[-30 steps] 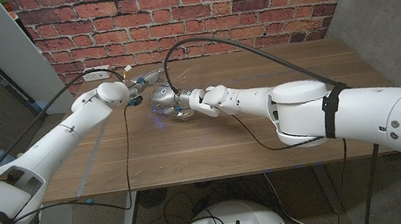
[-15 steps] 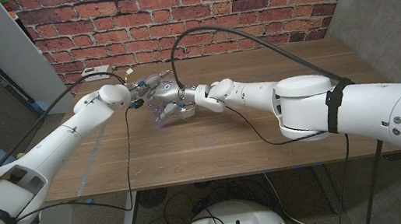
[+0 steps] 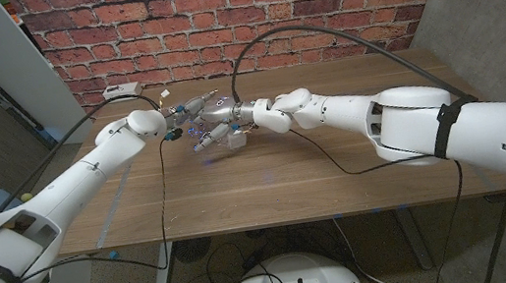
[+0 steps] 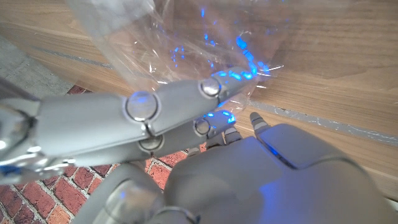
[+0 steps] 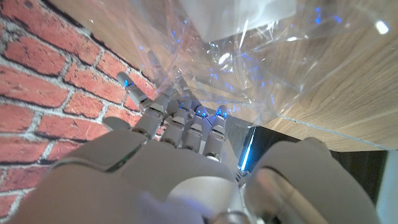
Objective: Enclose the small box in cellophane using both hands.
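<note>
Small box (image 3: 236, 141) in cellophane (image 3: 208, 140) under right hand (image 3: 226, 117); both hands touch cellophane.

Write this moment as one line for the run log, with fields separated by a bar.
stage: wrapping | left hand: touching cellophane | right hand: touching cellophane | small box: on table, under the film | wrap: unfinished

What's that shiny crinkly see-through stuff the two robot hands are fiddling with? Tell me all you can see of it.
It is a sheet of clear cellophane, thin, creased and glossy, catching blue glints of light. It lies loosely bunched over the wooden table near its far side, between the two hands. A small white box shows through it, seemingly inside its folds. The right hand has its fingers at the sheet's gathered edge, and the left hand's fingertips touch it too. How firmly either holds it cannot be told.
</note>
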Tool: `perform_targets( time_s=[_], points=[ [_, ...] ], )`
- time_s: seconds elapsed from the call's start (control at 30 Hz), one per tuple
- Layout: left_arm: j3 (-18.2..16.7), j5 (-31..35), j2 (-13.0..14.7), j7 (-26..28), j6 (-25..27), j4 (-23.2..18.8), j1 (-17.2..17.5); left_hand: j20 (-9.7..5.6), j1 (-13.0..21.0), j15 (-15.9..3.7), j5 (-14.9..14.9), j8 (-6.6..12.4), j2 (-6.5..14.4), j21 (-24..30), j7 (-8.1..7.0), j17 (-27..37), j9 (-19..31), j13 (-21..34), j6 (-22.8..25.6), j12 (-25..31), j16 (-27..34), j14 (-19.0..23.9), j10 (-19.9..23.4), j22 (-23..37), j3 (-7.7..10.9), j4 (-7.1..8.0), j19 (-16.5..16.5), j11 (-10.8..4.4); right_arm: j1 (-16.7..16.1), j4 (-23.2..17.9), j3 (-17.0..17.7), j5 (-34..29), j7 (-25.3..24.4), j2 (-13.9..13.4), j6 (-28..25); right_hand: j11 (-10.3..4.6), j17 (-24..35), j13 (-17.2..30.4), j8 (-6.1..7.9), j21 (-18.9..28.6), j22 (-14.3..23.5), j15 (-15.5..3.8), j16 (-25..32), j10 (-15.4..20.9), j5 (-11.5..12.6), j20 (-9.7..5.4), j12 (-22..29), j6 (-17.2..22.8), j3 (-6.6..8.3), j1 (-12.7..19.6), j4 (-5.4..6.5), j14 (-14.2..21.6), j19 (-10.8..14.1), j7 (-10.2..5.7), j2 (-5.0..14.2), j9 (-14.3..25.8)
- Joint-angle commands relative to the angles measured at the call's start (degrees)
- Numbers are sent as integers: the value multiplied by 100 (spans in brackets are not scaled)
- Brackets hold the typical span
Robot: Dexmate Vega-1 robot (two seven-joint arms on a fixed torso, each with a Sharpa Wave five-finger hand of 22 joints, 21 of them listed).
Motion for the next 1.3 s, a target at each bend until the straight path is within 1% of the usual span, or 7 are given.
perform_targets(
  time_s=[0.03, 0.5, 0.83, 0.87, 0.93, 1.03, 1.3],
  points=[
    [0, 22, 15, 82, 50, -75, 29, 55, 6, -3, 24, 38, -33, -23, -15, 20, 13, 19, -398, 36, 20, -42, -30, 2, -43, 5, -749, 26, -478, -1079, 910, 521, 1385, -559, -429, 150, 6, 13, -2, 59, 13, 18, -14, -213, 72, 103, -15, -200, -54, -12, -42, -75, 4, 31, -2, 25],
    [13, 43, 40, 103, 184, -119, 39, 52, 27, -8, 83, 46, -34, -33, -25, 18, 12, 18, -474, 55, 17, -73, -70, -11, -175, -10, -763, 40, -1144, -2245, 1859, 1287, 2252, -1228, -1201, 652, -110, -26, -18, 97, 1, 362, -30, -574, 166, 273, 5, -949, -105, 192, -200, -166, 38, 197, 22, 24],
    [187, 246, -6, 62, 373, -115, -75, 48, 42, 29, 151, 12, -30, -59, -116, 19, 11, 18, -730, -28, -17, -260, -483, -22, -335, -20, -822, 2, -1329, -2787, 2220, 1615, 2732, -1559, -1154, 502, -166, -41, 13, 95, -2, 301, -46, -746, 198, 281, 6, -1198, -137, 282, -250, -260, 3, 211, 25, 24],
    [220, 287, -15, 59, 381, -107, -93, 53, 42, 26, 156, 14, -31, -60, -135, 19, 11, 18, -748, -31, -17, -276, -519, -22, -351, -20, -824, -26, -1351, -2821, 2258, 1656, 2758, -1573, -1146, 436, -172, -42, 23, 100, -3, 288, -41, -763, 203, 280, 8, -1204, -139, 295, -256, -257, 12, 211, 30, 24],
    [267, 357, -37, 81, 336, -92, -106, 62, 47, -2, 197, 45, -29, -66, -174, 20, 9, 15, -776, 2, 2, -316, -592, -27, -450, -22, -841, -491, -1374, -2879, 2304, 1681, 2793, -1594, -1135, 367, -182, -43, 33, 103, -3, 253, -31, -788, 210, 283, 12, -1224, -141, 314, -264, -245, 17, 200, 39, 24],
    [331, 520, -35, 187, 267, -167, -87, 52, 56, -106, 237, 63, -6, -69, -250, 20, 8, 13, -777, -9, 5, -375, -753, -30, -542, -24, -849, -863, -1423, -2843, 2424, 1866, 2850, -1576, -1043, 337, -188, -44, 37, 117, -3, 240, -23, -799, 214, 289, 16, -1242, -145, 323, -267, -233, 49, 193, 44, 24],
    [310, 727, -16, 372, 158, -369, -6, 29, 78, -160, 272, 63, 35, -85, -256, 17, 9, 13, -802, -43, -15, -510, -1045, -34, -612, -31, -890, -943, -1602, -2602, 2878, 2688, 2990, -1497, -632, 283, -210, -45, 120, 151, -2, 196, 15, -752, 228, 230, 59, -1097, -162, 348, -274, -162, 136, 254, 67, 26]
  ],
)
